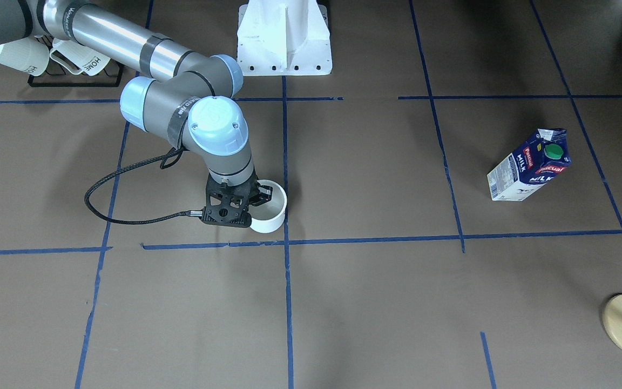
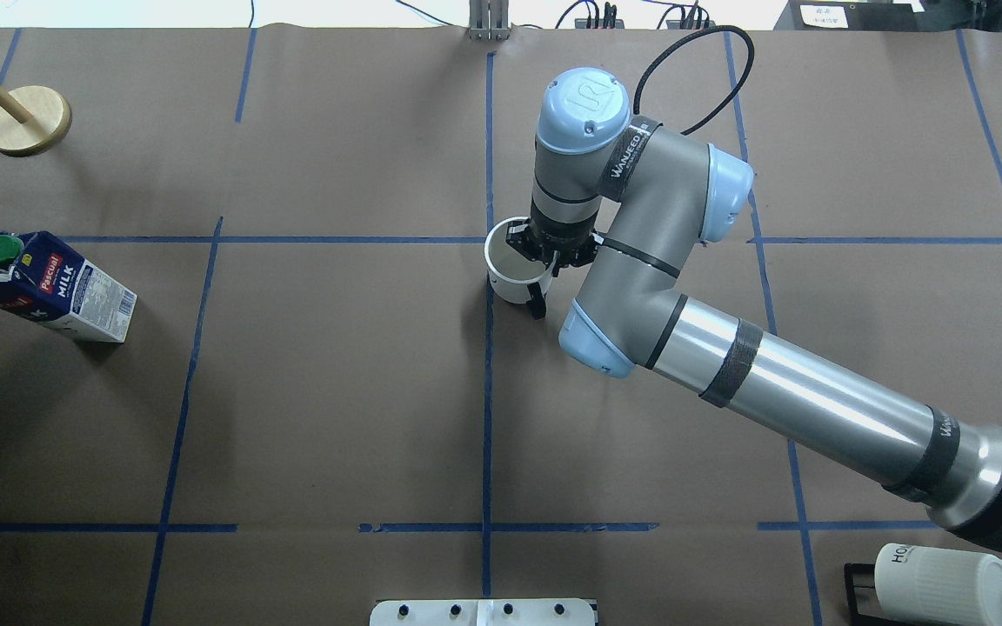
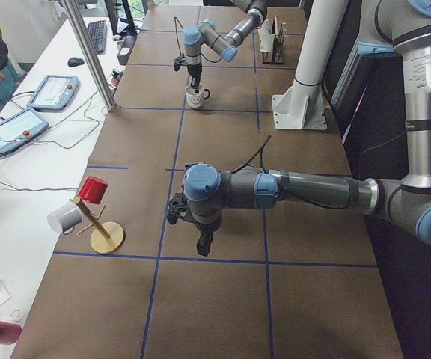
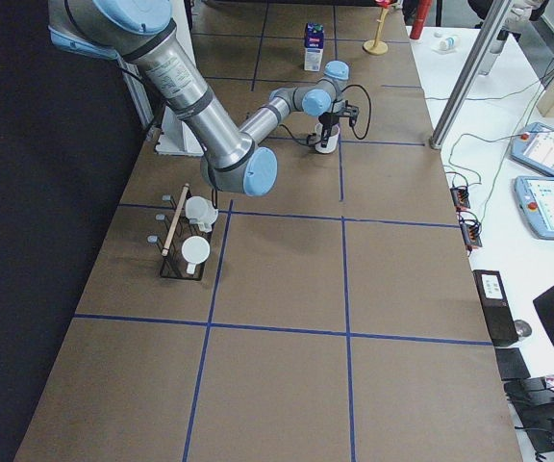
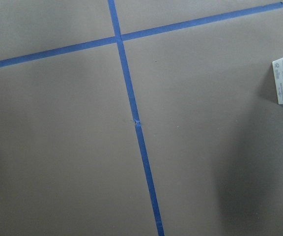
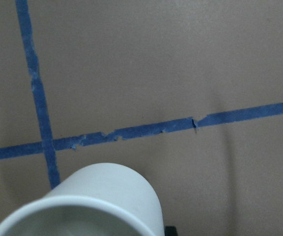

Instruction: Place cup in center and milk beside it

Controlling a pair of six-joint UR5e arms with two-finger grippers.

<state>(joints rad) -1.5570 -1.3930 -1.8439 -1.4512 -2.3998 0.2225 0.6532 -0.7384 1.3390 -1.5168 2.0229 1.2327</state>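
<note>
Cup (image 2: 508,283) is upright, handle toward robot, rim seemingly pinched by right end effector (image 2: 537,259).

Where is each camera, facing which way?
Front-facing: across table, facing robot; right arm holding cup.
Overhead: behind robot, looking down; right arm, milk.
Exterior left: table's left end; left arm nearest.
Exterior right: table's right end; right arm nearest.
Left wrist: down at tape, no arm.
Right wrist: down onto cup.
Front-facing and overhead share cup and milk.
</note>
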